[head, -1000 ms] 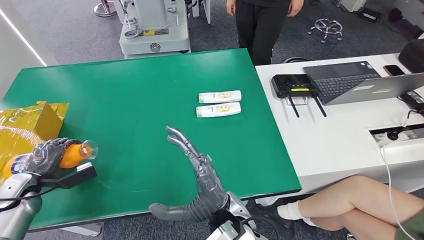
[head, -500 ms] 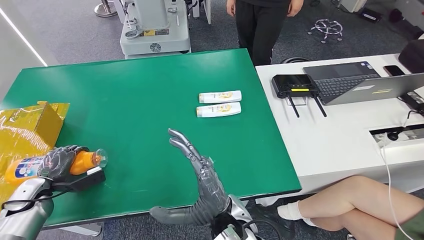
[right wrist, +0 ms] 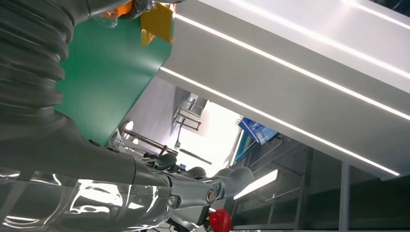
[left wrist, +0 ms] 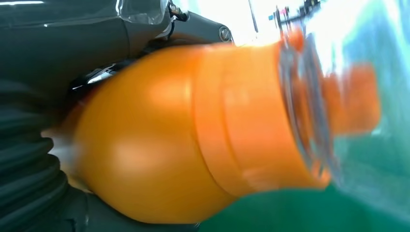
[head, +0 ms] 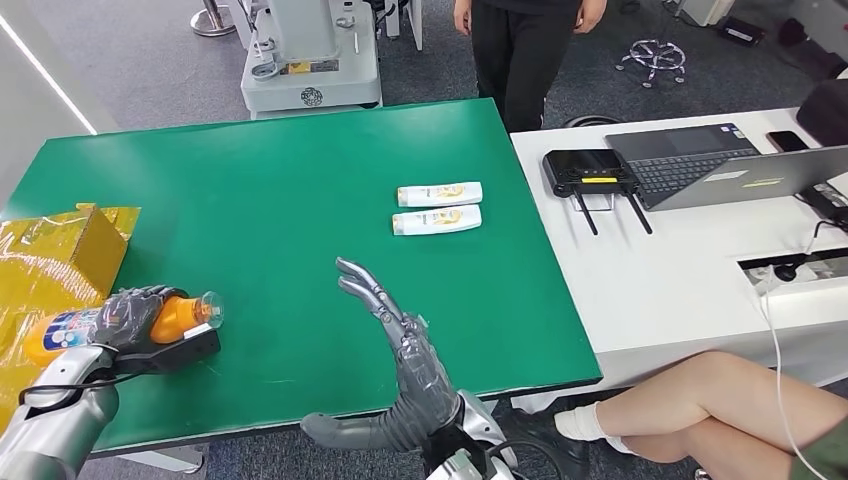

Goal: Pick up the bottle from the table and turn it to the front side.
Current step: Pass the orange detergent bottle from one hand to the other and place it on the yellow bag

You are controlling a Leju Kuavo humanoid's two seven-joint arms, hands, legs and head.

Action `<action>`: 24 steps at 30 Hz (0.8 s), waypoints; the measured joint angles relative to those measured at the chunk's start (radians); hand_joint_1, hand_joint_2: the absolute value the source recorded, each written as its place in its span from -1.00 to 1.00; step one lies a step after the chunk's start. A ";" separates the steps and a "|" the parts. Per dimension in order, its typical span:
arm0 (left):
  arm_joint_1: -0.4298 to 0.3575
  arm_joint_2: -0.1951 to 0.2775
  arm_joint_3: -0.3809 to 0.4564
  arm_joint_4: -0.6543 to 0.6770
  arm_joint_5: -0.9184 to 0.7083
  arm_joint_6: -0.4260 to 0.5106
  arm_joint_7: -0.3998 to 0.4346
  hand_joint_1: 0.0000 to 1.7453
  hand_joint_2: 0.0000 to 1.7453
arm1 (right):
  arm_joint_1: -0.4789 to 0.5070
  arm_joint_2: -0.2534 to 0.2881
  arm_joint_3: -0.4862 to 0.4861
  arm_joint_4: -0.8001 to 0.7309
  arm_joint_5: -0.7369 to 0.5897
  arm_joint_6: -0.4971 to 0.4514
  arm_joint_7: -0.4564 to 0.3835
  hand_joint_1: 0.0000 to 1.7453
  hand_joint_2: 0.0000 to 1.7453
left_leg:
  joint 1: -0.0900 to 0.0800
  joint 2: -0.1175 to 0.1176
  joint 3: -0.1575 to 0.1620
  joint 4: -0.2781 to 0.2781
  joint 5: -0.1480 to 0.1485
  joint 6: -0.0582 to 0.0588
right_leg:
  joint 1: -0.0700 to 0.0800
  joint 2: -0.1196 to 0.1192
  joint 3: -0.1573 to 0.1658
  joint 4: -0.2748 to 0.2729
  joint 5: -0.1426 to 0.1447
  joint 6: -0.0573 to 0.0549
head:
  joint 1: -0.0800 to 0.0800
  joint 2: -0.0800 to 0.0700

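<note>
Orange bottle (head: pixel 120 320): lies on its side in the left hand (head: pixel 130 312) at the lower left of the head frame, clear cap (head: pixel 207 309) pointing right, blue-and-white label end toward the yellow box.
Change in bottle: over the last second it has sunk lower in the frame and drifted right, nearer the green table (head: pixel 280 190); the cap end still tips slightly up.
Left hand: dark fingers wrapped around the bottle's orange middle; the left wrist view shows the orange shoulder (left wrist: pixel 159 135) pressed close against the palm.
Right hand (head: pixel 395 330): fingers spread and straight, holding nothing, raised over the table's lower centre; barely shifted in that second.
Bystanding items: two white tubes (head: pixel 438 207) side by side at centre right of the table; yellow box (head: pixel 55 250) at left edge.
Meaning for task: pickup looks done; the lowering with the label turned out suggests the turn is finishing, I judge, and set-down is near.
Risk: the rounded bottle may roll once released.
</note>
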 joint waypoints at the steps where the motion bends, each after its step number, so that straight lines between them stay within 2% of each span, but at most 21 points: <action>1: -0.001 -0.001 0.000 0.004 0.000 -0.006 0.000 -1.00 1.00 | -0.001 0.000 0.000 0.000 0.000 0.000 0.001 -1.00 1.00 | 0.000 0.000 0.000 0.000 0.000 0.000 | 0.000 0.000 0.000 0.000 0.000 0.000 | 0.000 0.000; 18: -0.013 -0.003 0.000 0.022 0.005 -0.052 -0.002 -1.00 1.00 | -0.014 0.000 -0.014 0.001 -0.019 0.012 0.000 -1.00 1.00 | 0.000 -0.002 0.003 0.000 0.000 0.000 | 0.000 -0.001 0.004 0.001 0.000 0.000 | 0.000 0.000; 24: -0.022 0.008 0.000 0.025 0.009 -0.148 -0.013 -1.00 1.00 | -0.028 0.001 -0.020 0.011 -0.033 0.022 -0.005 -1.00 1.00 | 0.000 -0.002 0.008 -0.001 -0.001 -0.003 | 0.000 -0.002 0.008 0.001 -0.002 -0.002 | 0.000 0.000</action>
